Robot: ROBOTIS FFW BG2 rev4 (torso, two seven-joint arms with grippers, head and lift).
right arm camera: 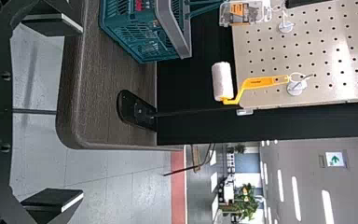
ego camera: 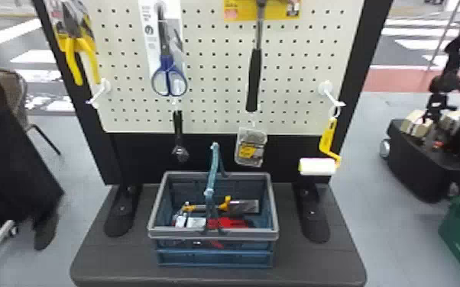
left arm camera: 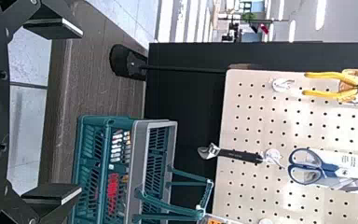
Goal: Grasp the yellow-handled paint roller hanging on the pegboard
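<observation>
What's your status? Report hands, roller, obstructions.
Left hand open, right hand open, both short of the board. Roller hangs from its hook, untouched. Basket stands apart; no obstruction seen.

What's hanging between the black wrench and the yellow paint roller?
A small clear packet, just below the hammer, as the head view shows.

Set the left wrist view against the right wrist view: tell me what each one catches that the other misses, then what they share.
Left wrist view adds: the open left gripper, plus a wrench, blue-handled scissors and yellow-handled pliers hanging on the pegboard. Right wrist view adds: the open right gripper and the yellow-handled paint roller, hanging from a hook near the board's edge, untouched. Shared: the pegboard, the basket and the dark table.
</observation>
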